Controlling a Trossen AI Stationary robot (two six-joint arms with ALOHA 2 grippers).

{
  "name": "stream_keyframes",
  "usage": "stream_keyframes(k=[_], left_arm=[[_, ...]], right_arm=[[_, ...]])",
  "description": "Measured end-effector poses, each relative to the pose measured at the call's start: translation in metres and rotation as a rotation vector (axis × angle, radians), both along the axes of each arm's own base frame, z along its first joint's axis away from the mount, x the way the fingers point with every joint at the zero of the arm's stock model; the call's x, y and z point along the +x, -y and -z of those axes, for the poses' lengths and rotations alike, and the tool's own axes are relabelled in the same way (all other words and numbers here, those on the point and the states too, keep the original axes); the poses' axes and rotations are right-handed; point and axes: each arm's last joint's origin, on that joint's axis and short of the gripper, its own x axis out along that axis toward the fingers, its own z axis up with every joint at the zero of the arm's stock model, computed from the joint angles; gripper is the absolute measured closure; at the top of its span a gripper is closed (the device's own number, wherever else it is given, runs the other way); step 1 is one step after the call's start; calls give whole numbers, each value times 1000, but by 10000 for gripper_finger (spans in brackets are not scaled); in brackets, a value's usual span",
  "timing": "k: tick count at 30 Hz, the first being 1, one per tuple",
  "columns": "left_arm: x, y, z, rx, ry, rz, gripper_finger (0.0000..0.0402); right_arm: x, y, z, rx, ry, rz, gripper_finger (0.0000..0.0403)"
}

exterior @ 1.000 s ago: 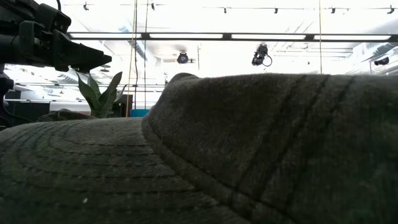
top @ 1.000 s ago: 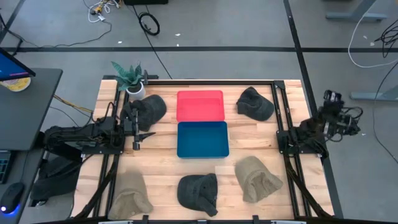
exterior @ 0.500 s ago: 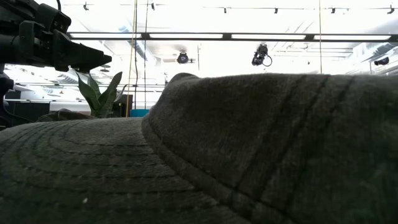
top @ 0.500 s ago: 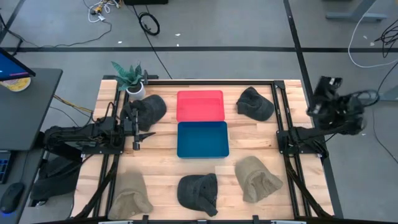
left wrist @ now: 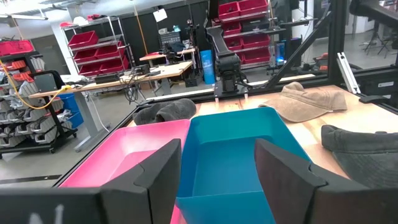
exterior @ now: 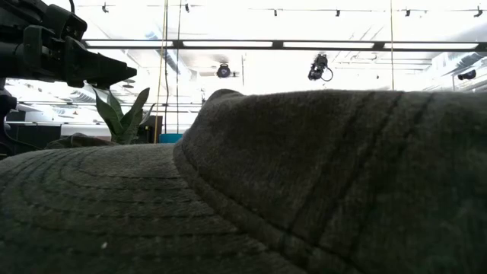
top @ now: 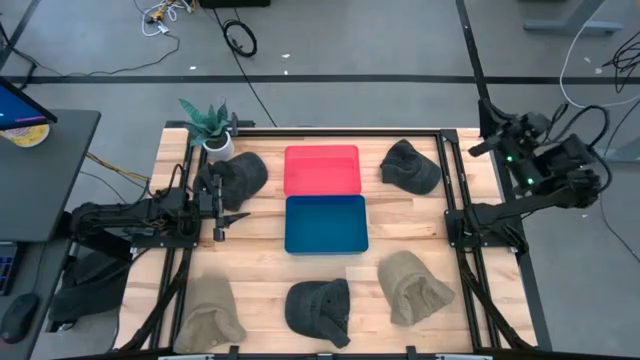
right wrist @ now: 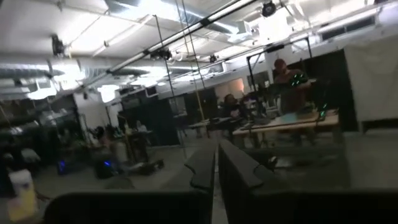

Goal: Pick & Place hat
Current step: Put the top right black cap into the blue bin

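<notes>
The left gripper [top: 222, 210] hangs over the left side of the wooden table [top: 420, 220], its fingers [left wrist: 283, 165] apart and holding nothing, pointing at the blue tray [top: 326, 224]. Just behind it lies a dark hat [top: 240, 175], its long side running across the table, next to the pink tray [top: 322, 169]. The right gripper [top: 484, 112] is lifted past the far right corner, fingers [right wrist: 235, 167] close together, pointing into a dim room. More hats lie around. A small plant [top: 207, 122] stands in the far left corner. The floor is gray.
</notes>
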Motion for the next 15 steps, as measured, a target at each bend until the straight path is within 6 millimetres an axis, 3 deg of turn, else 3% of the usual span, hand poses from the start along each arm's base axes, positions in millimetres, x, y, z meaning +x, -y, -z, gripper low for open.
stream_keyframes(k=[4,10,15], left_arm=[[0,0,0,0,0,1,195],[0,0,0,0,0,1,195],[0,0,0,0,0,0,195]], right_arm=[[13,-1,-5,19,-81,78,376],[32,-1,-23,240,-247,427,376],[54,-7,-27,238,-260,418,376]])
